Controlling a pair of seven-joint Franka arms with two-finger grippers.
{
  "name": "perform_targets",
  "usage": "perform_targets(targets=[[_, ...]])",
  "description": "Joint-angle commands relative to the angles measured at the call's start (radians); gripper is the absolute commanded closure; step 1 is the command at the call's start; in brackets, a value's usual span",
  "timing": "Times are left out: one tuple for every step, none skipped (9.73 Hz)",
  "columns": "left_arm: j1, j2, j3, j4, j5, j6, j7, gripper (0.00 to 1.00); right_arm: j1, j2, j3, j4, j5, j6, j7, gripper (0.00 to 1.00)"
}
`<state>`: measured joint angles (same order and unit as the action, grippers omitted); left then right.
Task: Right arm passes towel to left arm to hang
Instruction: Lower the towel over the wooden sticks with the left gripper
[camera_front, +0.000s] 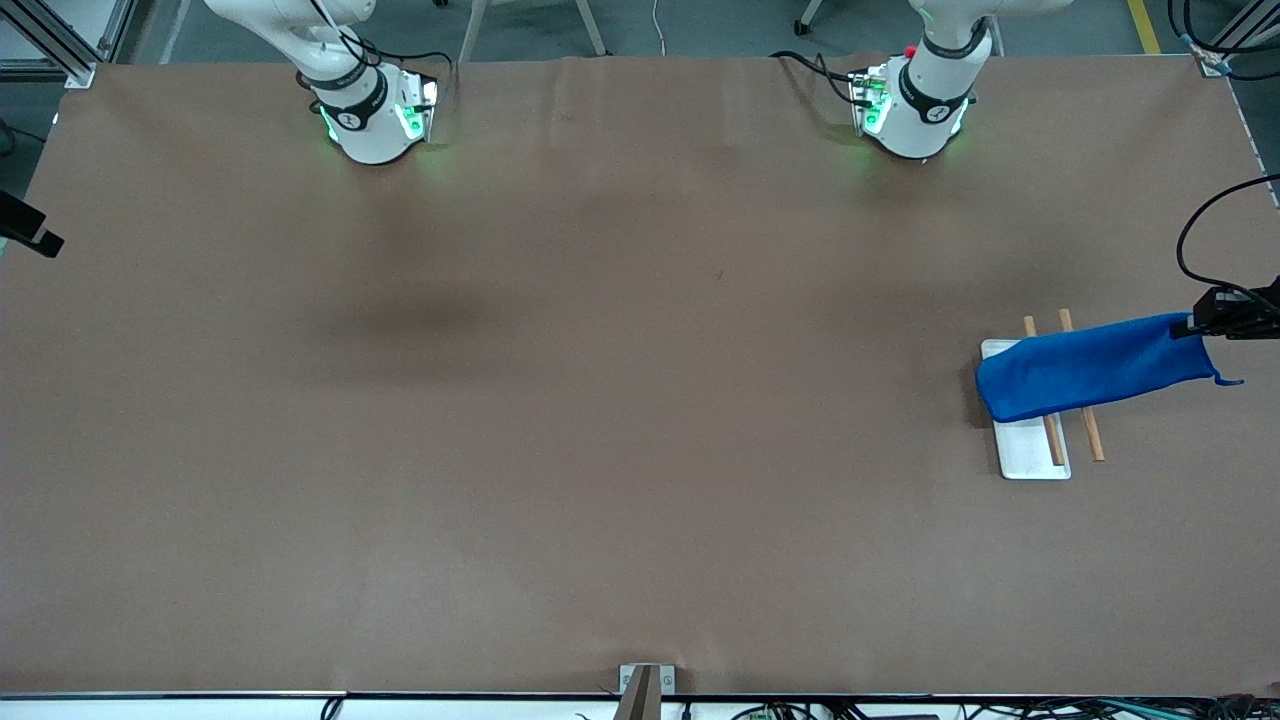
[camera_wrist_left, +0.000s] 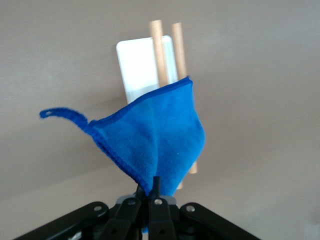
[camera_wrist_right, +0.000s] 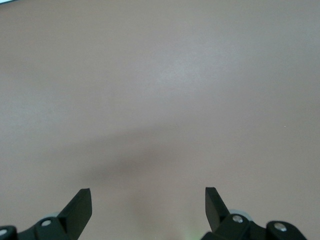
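Observation:
The bright blue towel (camera_front: 1090, 365) lies across two wooden rods (camera_front: 1092, 435) over a white tray (camera_front: 1030, 455) at the left arm's end of the table. My left gripper (camera_front: 1194, 325) is shut on the towel's end toward the table edge, with the corner loop (camera_front: 1228, 380) hanging below it. In the left wrist view the gripper (camera_wrist_left: 148, 187) pinches the towel (camera_wrist_left: 160, 135), with the rods (camera_wrist_left: 157, 50) and tray (camera_wrist_left: 137, 65) past it. My right gripper (camera_wrist_right: 148, 200) is open and empty over bare table.
Both arm bases stand along the table edge farthest from the front camera, the right arm's (camera_front: 370, 120) and the left arm's (camera_front: 915, 110). A black cable (camera_front: 1195, 230) loops above the left gripper. A small bracket (camera_front: 645, 685) sits at the table's nearest edge.

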<state>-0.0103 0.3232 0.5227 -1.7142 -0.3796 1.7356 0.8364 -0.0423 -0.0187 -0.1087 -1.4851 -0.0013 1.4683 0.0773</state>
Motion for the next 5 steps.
perform_targets(targets=[[-0.003,0.138,0.025,0.056,-0.045,0.024,0.032,1.00,0.012,-0.012,-0.006,-0.015,-0.014,0.007,-0.005,0.00],[-0.006,0.163,0.025,0.056,-0.061,0.059,0.033,1.00,0.012,-0.012,-0.008,-0.015,-0.014,0.007,-0.007,0.00],[-0.011,0.174,0.025,0.054,-0.061,0.074,0.032,1.00,0.015,-0.012,-0.006,-0.014,-0.014,0.007,-0.005,0.00],[-0.014,0.177,0.023,0.054,-0.059,0.081,0.027,1.00,0.015,-0.012,-0.006,-0.014,-0.014,0.009,-0.007,0.00],[-0.019,0.189,0.022,0.053,-0.056,0.097,0.024,0.99,0.015,-0.012,-0.006,-0.014,-0.014,0.009,-0.005,0.00]])
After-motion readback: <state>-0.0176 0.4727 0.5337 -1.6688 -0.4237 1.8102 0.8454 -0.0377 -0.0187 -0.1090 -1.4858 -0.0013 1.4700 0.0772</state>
